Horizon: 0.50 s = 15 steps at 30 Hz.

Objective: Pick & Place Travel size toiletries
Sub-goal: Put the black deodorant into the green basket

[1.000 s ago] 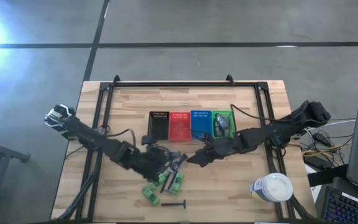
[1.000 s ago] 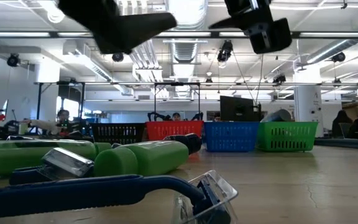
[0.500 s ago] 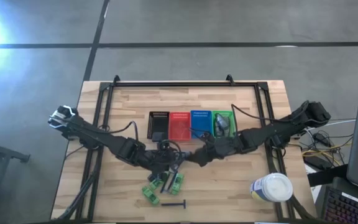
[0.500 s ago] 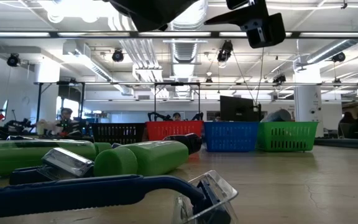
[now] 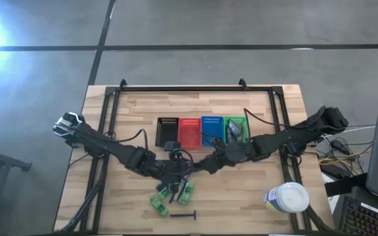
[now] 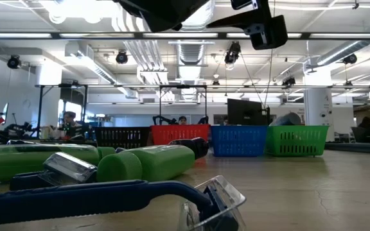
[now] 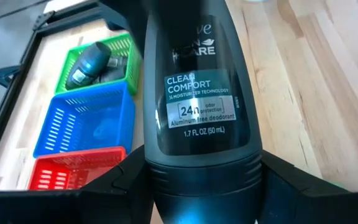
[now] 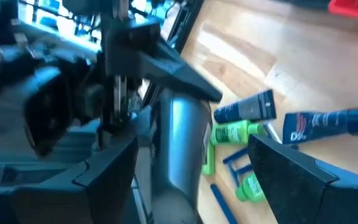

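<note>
Left gripper [image 5: 176,172] is clamped on a dark grey deodorant stick [image 7: 199,93], label reading "Clean Comfort", which stands out straight ahead between the fingers [image 7: 114,186], above the tabletop [image 5: 254,196]. Left of the stick in the wrist view sit the green basket [image 7: 118,51] with grey toiletries [image 7: 86,65] in it, then the blue basket [image 7: 86,127] and red basket [image 7: 73,169] in a row.

Right gripper [image 5: 210,162] faces the left one at close range, fingers [image 8: 303,171] spread wide on either side of the held stick; no contact visible. Past these fingers, on the wood: green tubes [image 8: 235,133], two blue tubes [image 8: 244,109], a razor [image 5: 183,214] nearest the table's front edge.

Black basket [image 5: 167,131] sits at the row's far end. White tub [image 5: 287,197] stands well apart, by the right arm's side.
</note>
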Each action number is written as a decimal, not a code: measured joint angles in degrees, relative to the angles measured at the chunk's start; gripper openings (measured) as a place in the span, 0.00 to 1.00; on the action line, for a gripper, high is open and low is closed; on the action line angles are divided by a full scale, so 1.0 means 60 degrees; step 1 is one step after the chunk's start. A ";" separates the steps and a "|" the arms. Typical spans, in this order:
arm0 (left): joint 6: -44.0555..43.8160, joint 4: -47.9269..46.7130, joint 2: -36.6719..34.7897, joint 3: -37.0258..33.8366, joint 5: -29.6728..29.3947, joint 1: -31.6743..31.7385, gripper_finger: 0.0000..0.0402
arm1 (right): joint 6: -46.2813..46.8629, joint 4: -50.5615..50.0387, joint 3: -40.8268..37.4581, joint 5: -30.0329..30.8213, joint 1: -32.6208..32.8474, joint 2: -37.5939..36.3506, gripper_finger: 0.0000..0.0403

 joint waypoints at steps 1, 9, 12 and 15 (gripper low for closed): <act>0.0000 0.0033 -0.0002 0.0002 -0.0051 0.0010 0.51 | 0.0002 -0.0004 0.0000 -0.0124 0.0000 0.0000 0.73; -0.0022 0.0065 -0.0002 0.0002 -0.0114 0.0107 0.51 | 0.0135 0.0004 0.0000 -0.0170 -0.0007 0.0000 0.66; -0.0022 0.0091 -0.0002 0.0002 -0.0115 0.0102 0.51 | 0.0153 0.0000 0.0000 -0.0166 -0.0021 0.0000 0.64; 0.0005 0.0114 -0.0004 0.0002 -0.0112 0.0115 0.51 | 0.0275 0.0004 0.0000 -0.0166 -0.0022 0.0000 0.62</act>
